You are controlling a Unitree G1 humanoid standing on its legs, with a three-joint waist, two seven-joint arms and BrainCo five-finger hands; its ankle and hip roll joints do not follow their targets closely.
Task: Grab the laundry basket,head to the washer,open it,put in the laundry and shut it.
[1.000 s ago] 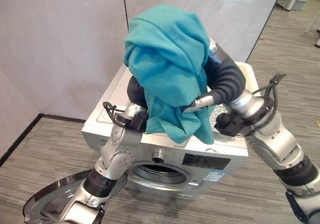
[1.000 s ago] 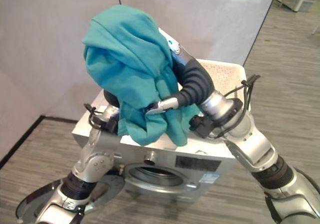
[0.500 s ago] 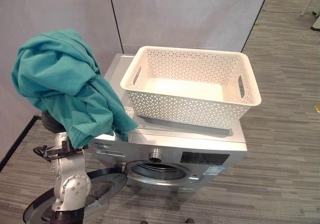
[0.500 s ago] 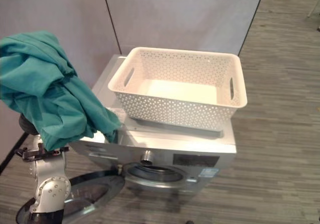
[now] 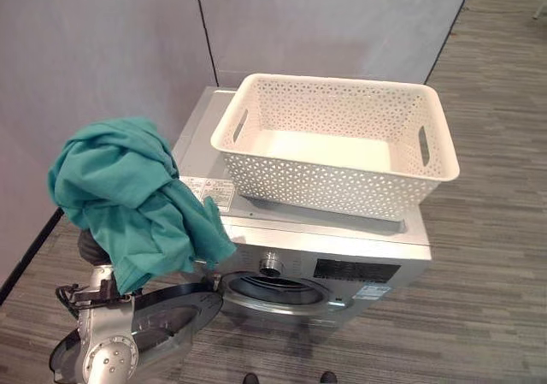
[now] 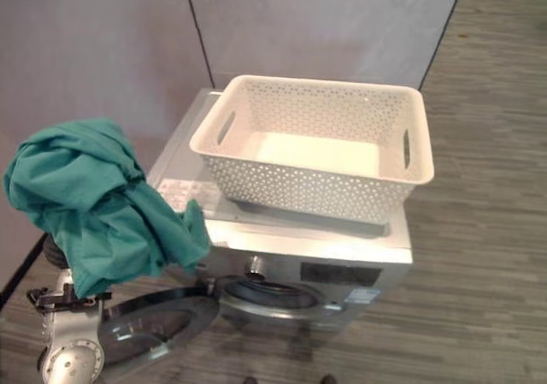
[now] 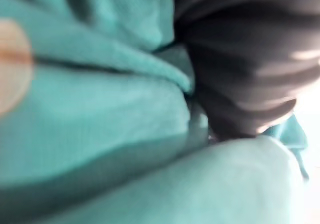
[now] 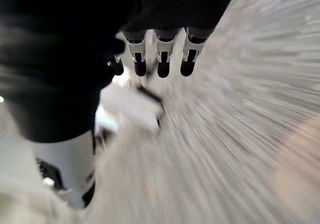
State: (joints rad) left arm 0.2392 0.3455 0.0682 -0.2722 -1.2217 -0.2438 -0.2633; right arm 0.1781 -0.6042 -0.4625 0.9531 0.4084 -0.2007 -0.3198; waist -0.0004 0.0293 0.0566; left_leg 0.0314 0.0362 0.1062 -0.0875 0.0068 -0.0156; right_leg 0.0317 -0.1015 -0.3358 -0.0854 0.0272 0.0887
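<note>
A teal garment [image 5: 128, 200] hangs bunched over my left hand [image 7: 235, 64], to the left of the silver washer [image 5: 342, 247] and above its open round door [image 5: 167, 324]. In the left wrist view the cloth [image 7: 100, 114] lies to the left of and below the hand's dark cover. The drum opening [image 5: 273, 288] faces me below the control panel. The white perforated laundry basket [image 5: 338, 183] sits empty on top of the washer. My right hand [image 8: 161, 59] is seen over the floor with relaxed fingers and nothing in them.
Grey partition walls [image 5: 102, 50] stand close behind and to the left of the washer. The open door swings out low at the left front. Wood-look floor [image 5: 487, 298] stretches to the right of the machine.
The teal garment, held high by the left hand over the washer a second ago, has swung left and down on that hand. The right arm has dropped out of the eye views.
</note>
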